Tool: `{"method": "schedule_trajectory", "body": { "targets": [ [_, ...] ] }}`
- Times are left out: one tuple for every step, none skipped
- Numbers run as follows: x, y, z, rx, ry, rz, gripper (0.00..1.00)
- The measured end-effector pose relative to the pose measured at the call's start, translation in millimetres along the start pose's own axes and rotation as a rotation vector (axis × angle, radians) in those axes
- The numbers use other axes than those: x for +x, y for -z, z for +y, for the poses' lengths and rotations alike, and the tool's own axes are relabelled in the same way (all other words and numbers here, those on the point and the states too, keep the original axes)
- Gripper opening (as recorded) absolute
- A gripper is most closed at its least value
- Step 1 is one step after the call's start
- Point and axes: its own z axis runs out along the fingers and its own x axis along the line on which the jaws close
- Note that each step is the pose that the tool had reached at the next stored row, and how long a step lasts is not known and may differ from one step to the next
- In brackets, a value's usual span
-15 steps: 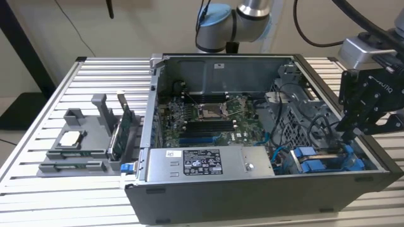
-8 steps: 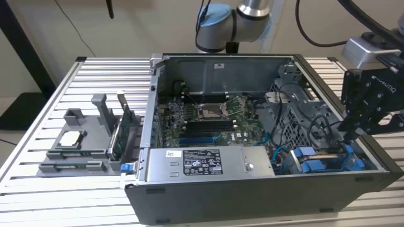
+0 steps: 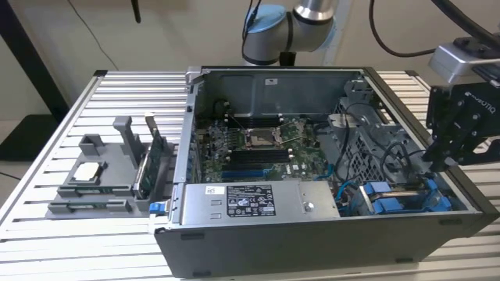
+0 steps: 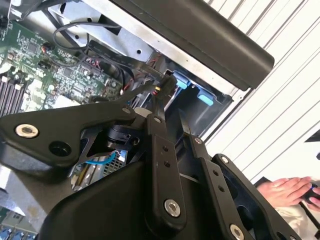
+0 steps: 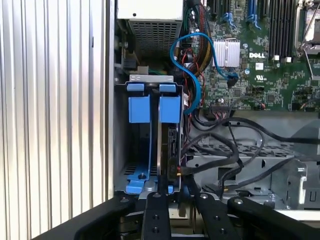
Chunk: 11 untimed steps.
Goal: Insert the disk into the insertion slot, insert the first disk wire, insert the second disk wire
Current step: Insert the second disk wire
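You have a slatted metal desk (image 3: pixel 78 246) carrying the open computer case (image 3: pixel 312 252) and, toward the exterior view's left, a grey parts holder (image 3: pixel 109 155) just beside it.

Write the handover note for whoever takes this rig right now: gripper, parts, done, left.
Gripper: hangs over the drive-bay corner of the case, just above the disk.
Disk: stands on edge in the insertion slot, between the blue rails; it looks seated.
Black wire: its end lies at the disk's edge, close to the gripper; plugged in or not, cannot tell.
Done: disk insertion, apparently.
Left: neither disk wire is visibly confirmed in.
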Motion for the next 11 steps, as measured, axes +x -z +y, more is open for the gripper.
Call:
{"method": "schedule_trajectory", "body": {
  "targets": [
    [-0.1,0.9,-0.5,0.0000,0.000,0.0006,0.27],
    [-0.2,1.6,-1.1,0.0000,0.000,0.0009,0.27],
    [-0.2,1.9,-2.0,0.0000,0.000,0.0011,0.27],
    [-0.2,1.9,-3.6,0.0000,0.000,0.0011,0.27],
    [-0.2,2.0,-5.7,-0.0001,0.000,0.0011,0.27],
    [-0.3,2.0,-7.8,-0.0002,0.000,0.0012,0.27],
    [-0.3,1.9,-9.4,-0.0003,0.000,0.0011,0.27],
    [-0.5,1.8,-10.7,-0.0003,0.000,0.0010,0.27],
    [-0.4,1.6,-12.2,-0.0005,0.000,0.0010,0.27],
    [-0.4,1.2,-13.7,-0.0012,0.000,0.0006,0.27],
    [-0.4,0.7,-15.1,-0.0026,0.000,-0.0007,0.27]
  ]
}}
